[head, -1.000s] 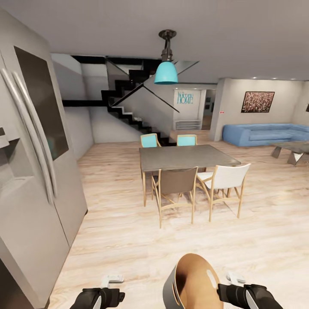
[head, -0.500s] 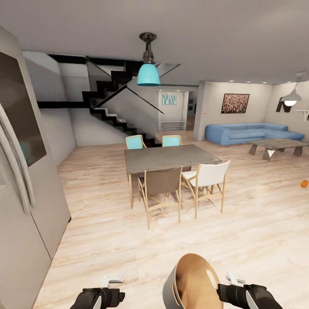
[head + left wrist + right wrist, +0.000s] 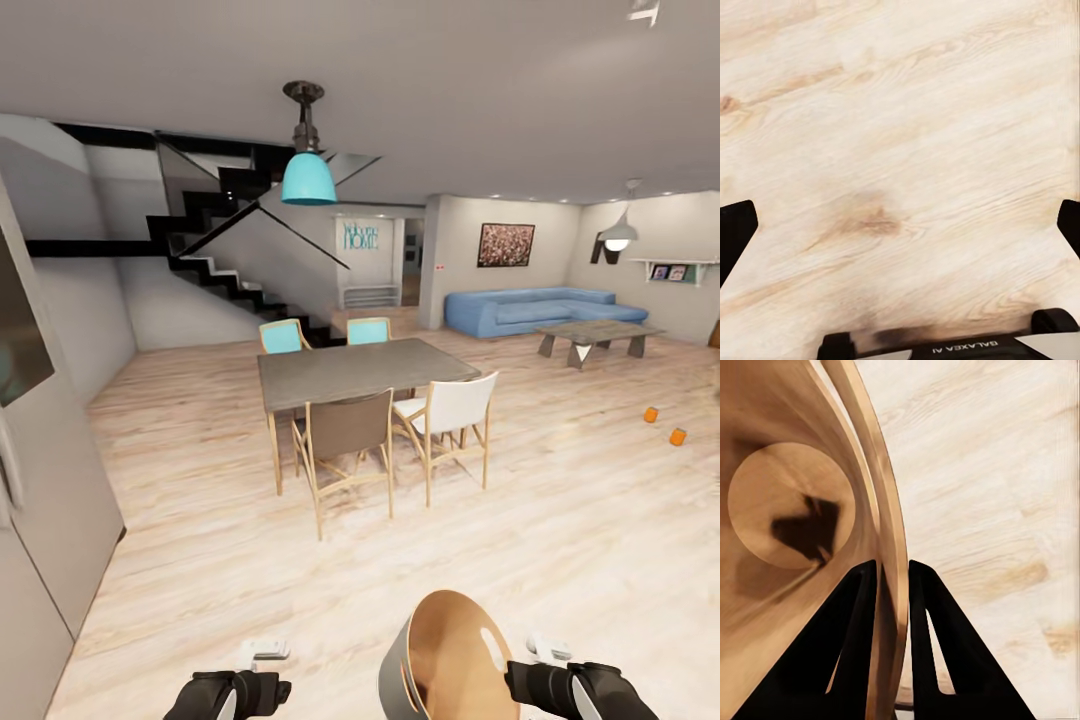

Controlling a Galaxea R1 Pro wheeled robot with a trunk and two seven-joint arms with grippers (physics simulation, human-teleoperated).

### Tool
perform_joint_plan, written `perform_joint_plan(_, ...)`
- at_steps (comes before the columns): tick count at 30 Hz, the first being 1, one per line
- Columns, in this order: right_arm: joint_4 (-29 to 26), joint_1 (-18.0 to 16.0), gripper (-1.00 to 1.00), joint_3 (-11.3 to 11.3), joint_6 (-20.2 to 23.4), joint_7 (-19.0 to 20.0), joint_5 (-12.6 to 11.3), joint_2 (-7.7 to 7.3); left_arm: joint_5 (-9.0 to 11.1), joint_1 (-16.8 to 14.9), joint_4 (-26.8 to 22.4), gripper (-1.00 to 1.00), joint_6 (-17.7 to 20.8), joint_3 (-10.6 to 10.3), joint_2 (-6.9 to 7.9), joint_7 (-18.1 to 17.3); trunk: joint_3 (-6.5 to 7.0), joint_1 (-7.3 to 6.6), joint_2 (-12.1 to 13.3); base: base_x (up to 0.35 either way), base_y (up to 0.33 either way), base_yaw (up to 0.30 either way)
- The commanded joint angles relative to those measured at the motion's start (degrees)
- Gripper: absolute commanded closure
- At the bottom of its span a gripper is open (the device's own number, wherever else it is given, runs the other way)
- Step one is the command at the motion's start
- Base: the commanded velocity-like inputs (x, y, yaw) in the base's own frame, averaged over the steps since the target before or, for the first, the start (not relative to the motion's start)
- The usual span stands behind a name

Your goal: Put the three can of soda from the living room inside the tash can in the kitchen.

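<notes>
Two orange cans of soda (image 3: pixel 650 414) (image 3: pixel 678 436) lie on the light wood floor far off at the right, in front of the living room with its blue sofa (image 3: pixel 525 308). The tash can (image 3: pixel 450 660), grey outside and tan inside, is held tilted low in front of me. My right gripper (image 3: pixel 545 648) is shut on its rim; in the right wrist view one black finger of the right gripper (image 3: pixel 894 577) sits inside the rim and one outside, beside the bin's tan inside (image 3: pixel 787 502). My left gripper (image 3: pixel 262 652) hangs open over bare floor, with the left gripper (image 3: pixel 900 225) holding nothing.
A steel fridge (image 3: pixel 40 480) stands close at the left. A grey dining table (image 3: pixel 360 365) with several chairs is straight ahead. Behind it are a black staircase (image 3: pixel 220 250) and, by the sofa, a low coffee table (image 3: pixel 598 335). Open floor runs right toward the cans.
The camera has turned right: fridge and table slid left in the picture, and the two orange cans came into view. Both grippers and the held bin kept their places.
</notes>
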Motion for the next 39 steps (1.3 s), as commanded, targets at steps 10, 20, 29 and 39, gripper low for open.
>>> perform_joint_plan(10,-0.1,0.0,1.0,-0.2,0.2,0.3,-1.0,-0.02,0.0,0.0,0.0,-1.0,0.0,0.0,-0.03,0.0,0.44,0.0,0.0,0.0,0.0,-0.212)
perform_joint_plan(20,-0.1,0.0,1.0,-0.1,0.1,0.3,-1.0,0.01,0.0,0.0,0.0,-1.0,0.0,0.0,-0.04,0.0,0.86,0.0,0.0,0.0,0.0,-0.205)
perform_joint_plan(29,-0.1,0.0,1.0,-0.1,0.1,0.3,-1.0,0.01,0.0,0.0,0.0,-1.0,-0.1,0.0,0.0,0.0,1.28,0.0,0.0,0.0,0.0,-0.185)
perform_joint_plan(39,-0.1,0.0,1.0,0.0,0.1,0.3,-1.0,0.01,0.0,0.0,0.0,-1.0,-0.2,0.0,-0.04,0.0,1.74,0.0,0.0,0.0,0.0,-0.163)
